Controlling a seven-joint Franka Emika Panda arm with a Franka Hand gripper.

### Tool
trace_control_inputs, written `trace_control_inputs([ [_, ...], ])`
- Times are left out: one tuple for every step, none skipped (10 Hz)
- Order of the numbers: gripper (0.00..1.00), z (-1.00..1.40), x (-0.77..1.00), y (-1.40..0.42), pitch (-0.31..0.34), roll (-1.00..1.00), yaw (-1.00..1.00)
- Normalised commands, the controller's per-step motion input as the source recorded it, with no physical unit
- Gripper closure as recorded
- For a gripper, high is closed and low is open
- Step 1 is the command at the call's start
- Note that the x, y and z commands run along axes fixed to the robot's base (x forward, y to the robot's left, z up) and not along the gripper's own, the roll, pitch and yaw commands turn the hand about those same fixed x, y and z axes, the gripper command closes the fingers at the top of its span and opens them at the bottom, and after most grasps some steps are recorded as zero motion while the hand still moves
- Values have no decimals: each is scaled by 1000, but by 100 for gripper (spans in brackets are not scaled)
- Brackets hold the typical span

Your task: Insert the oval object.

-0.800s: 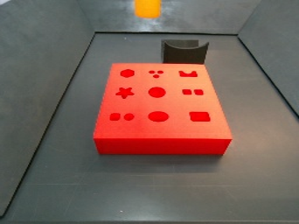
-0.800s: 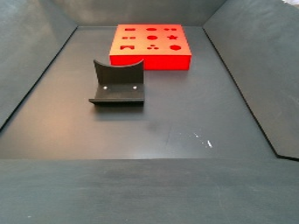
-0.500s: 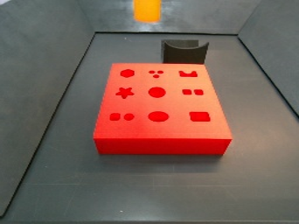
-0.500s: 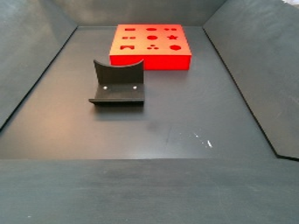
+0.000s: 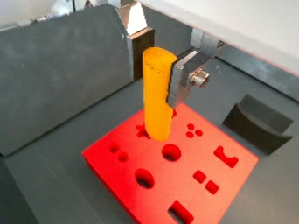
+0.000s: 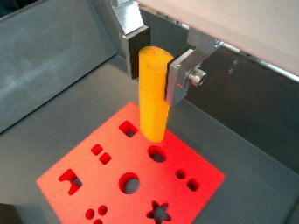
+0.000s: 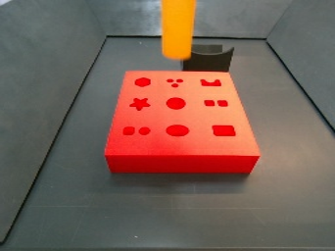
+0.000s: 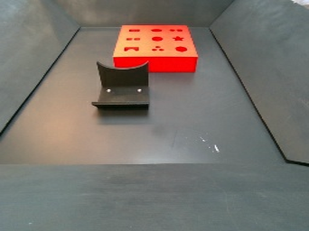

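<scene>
The oval object [image 5: 158, 96] is a smooth orange-yellow peg, held upright between the silver fingers [image 5: 187, 77] of my gripper [image 5: 160, 61], which is shut on its upper part. In both wrist views its lower end hangs above the red block [image 5: 158, 197] with shaped holes, not touching it. It also shows in a wrist view [image 6: 155, 92] over the block [image 6: 128, 162]. In a side view the peg [image 7: 178, 27] hangs over the far edge of the block [image 7: 183, 147]; the gripper itself is above that frame. The block [image 8: 157, 63] shows without peg or gripper in a side view.
A dark grey curved holder [image 7: 210, 56] stands just behind the block; it also shows in a side view [image 8: 121, 86] and in a wrist view [image 5: 260, 122]. Grey walls slope up round the dark floor [image 8: 182, 135].
The peg has come down in the side view: earlier only its lower end showed at the top edge, now it reaches down close to the block's far edge.
</scene>
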Motion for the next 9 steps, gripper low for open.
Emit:
trace_control_inputs([
  [100, -543, 351, -89, 0, 59, 57],
  [100, -657, 34, 0, -37, -119, 0],
  [100, -469, 3, 43, -94, -327, 0],
  [100, -329, 97, 83, -126, -391, 0],
  [100, -346, 126, 117, -139, -384, 3],
  [100, -514, 154, 120, -144, -306, 29],
  [100, -537, 149, 100, -141, -291, 40],
  [100, -589, 163, 77, -140, -259, 63],
  [100, -680, 109, 0, -120, -66, 57],
])
